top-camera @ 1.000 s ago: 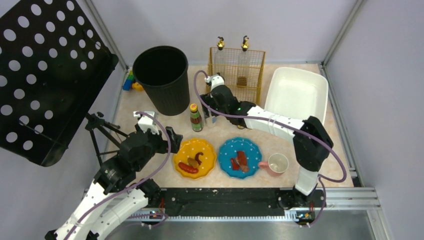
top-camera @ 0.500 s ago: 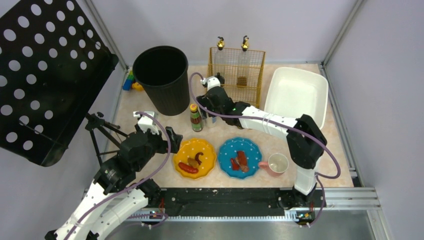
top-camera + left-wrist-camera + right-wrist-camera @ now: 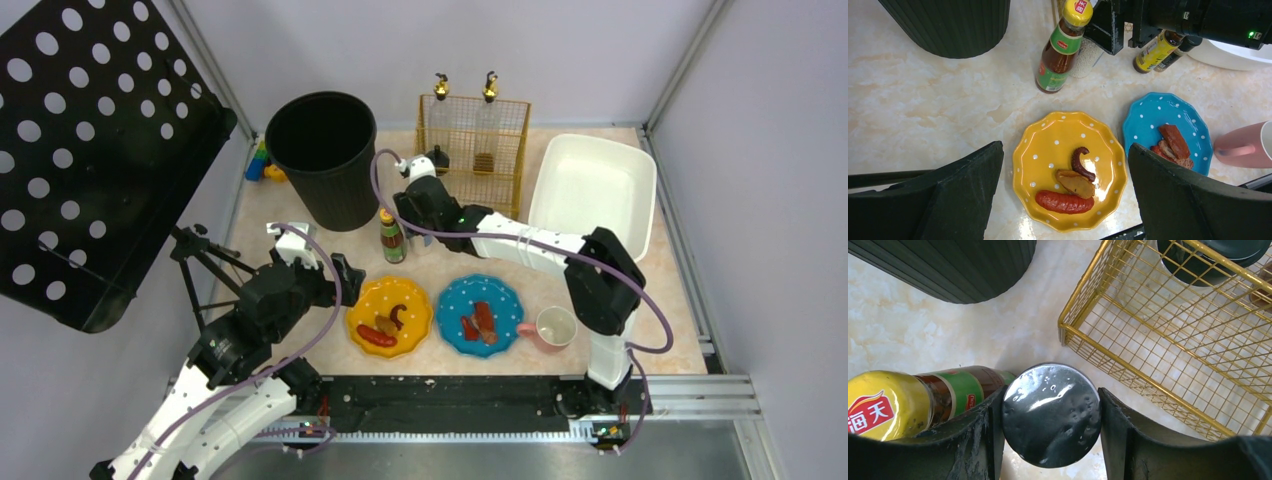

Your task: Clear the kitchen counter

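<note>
Kitchen counter [image 3: 923, 100] is spanning the whole workspace and carrying everything, so nothing looks cleared yet.
Black bin [image 3: 335, 200] is standing open at the back left. My guess is it's waiting for the food scraps.
White tub [image 3: 590, 185] is sitting at the back right, probably for the dishes.
Gold wire basket [image 3: 475, 140] is standing between the two, with two bottles in it, so it's likely the condiment rack.
Yellow plate [image 3: 1048, 145] and blue plate [image 3: 1153, 115] are sitting side by side at the near edge, both holding food.
Pink mug [image 3: 553, 328] is standing just right of the blue plate.
Sauce bottle [image 3: 1058, 55] is standing upright in front of the bin.
Right gripper [image 3: 1050, 412] is clamping a shaker jar [image 3: 1050, 390] from above, with both fingers pressing its shiny cap. The jar is touching the sauce bottle, just beside the basket corner. I'm reading this as a pick for the basket.
Left gripper [image 3: 1065, 147] is hovering to the back left of the yellow plate with its jaws spread wide, holding nothing. It's likely staged for the plate and staying out of the other arm's way.
</note>
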Available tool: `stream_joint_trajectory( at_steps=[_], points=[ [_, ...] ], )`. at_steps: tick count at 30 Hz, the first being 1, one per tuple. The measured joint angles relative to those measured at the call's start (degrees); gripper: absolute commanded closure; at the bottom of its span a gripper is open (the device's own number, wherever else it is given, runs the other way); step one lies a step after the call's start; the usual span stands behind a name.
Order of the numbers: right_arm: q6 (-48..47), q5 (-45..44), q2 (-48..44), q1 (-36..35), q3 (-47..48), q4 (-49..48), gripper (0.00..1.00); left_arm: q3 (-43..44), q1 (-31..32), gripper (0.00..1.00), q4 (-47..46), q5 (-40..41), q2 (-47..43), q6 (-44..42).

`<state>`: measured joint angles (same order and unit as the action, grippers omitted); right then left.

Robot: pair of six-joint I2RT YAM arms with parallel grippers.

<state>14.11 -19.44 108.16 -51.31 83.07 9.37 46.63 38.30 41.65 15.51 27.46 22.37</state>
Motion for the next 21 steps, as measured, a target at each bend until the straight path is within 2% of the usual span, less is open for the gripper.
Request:
stream_joint_trajectory(
  at_steps=[2,12,21],
  points=[
    [-0.09,-0.68,0.00,-0.37,-0.11,-0.17,0.80,0.00,0.00,0.01,0.00,0.00,0.00,0.00],
    [-0.92,-4.22,-3.89,-3.69,-2.75,1.20,0.94,0.00,0.00,0.01,0.00,0.00,0.00,-0.02],
    [-1.95,-5.60,-15.74,-3.80,-3.17,2.84,0.97,0.00,0.00,0.01,0.00,-0.04,0.00,-0.04]
  ],
)
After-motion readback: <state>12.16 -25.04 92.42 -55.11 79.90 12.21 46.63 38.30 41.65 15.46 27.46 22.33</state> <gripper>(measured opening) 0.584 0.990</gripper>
